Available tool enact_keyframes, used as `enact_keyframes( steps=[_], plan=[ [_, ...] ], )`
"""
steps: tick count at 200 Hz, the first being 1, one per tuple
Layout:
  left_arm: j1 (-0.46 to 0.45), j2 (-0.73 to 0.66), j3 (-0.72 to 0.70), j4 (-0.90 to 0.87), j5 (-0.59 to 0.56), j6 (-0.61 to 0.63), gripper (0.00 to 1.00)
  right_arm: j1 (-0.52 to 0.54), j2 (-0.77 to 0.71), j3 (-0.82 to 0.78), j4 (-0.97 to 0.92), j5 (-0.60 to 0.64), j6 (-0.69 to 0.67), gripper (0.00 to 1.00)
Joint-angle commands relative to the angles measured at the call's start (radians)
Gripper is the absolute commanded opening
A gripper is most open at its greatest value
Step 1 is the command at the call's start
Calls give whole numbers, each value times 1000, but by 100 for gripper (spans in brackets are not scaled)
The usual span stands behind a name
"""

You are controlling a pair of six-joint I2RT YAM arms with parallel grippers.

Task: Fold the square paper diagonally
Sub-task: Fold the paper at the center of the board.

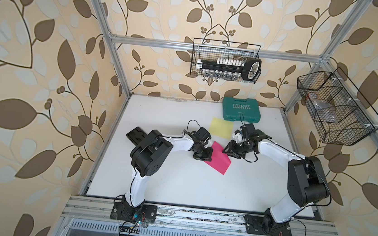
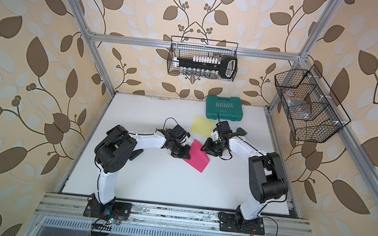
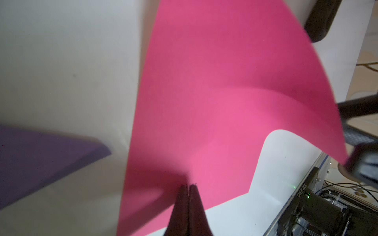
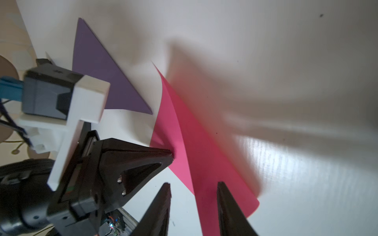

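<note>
Right wrist view shows left gripper point(image 4: 171, 155) pinching pink paper point(image 4: 204, 155), right gripper point(image 4: 193, 183) parted at its edge; both top views show a corner pointing front-right.

Matt pink paper point(image 1: 219, 162), smooth white table point(image 1: 183, 186), metal wire basket point(image 1: 213, 48)

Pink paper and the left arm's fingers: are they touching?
Touching. The left wrist view shows the left fingers pinched shut on the pink paper.

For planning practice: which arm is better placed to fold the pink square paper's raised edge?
Likely right: right gripper, jaws open, straddles the pink square paper's raised edge; left gripper, shut, touches it.
</note>
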Motion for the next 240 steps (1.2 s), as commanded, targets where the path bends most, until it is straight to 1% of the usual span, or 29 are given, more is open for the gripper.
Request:
enact_keyframes(
  steps=[1,9,21,42,69,89,105,123,134,146,162,184,189,194,197,200,209,221,240],
  plan=[
    [8,39,-38,-74,-49,20,0,11,6,48,-64,97,-47,42],
    [8,39,-40,-73,-49,20,0,10,8,56,-78,119,-59,46],
    [7,39,-40,-72,-47,20,0,10,12,74,-102,142,-83,49],
    [7,39,-43,-71,-47,18,0,11,25,97,-125,160,-109,50],
    [7,37,-48,-69,-48,17,0,10,28,110,-137,155,-120,40],
    [8,39,-48,-69,-49,15,0,11,27,111,-145,153,-121,38],
    [8,40,-47,-68,-46,12,0,11,25,109,-147,157,-125,33],
    [7,37,-46,-61,-37,12,0,11,29,107,-147,157,-133,22],
    [8,34,-49,-54,-30,12,0,11,35,109,-148,158,-136,18],
    [8,27,-52,-37,-13,13,0,13,37,111,-152,172,-141,11],
    [8,12,-52,-33,-4,19,0,20,39,124,-173,211,-161,0],
    [7,-26,-51,-40,3,31,0,31,39,147,-224,300,-192,0],
    [8,-40,-52,-40,5,32,6,33,38,152,-235,319,-197,0],
    [7,-57,-57,-39,5,31,15,33,35,156,-245,337,-201,0],
    [8,-68,-60,-38,4,29,23,33,33,157,-250,345,-204,0],
    [7,-78,-64,-38,3,29,28,33,30,159,-253,354,-207,0],
    [8,-109,-74,-36,-3,24,38,34,24,163,-264,373,-212,0],
    [8,-146,-83,-31,-3,19,45,35,17,168,-273,390,-218,0],
    [8,-179,-86,-47,-22,14,46,34,16,174,-284,401,-228,0]
  ],
)
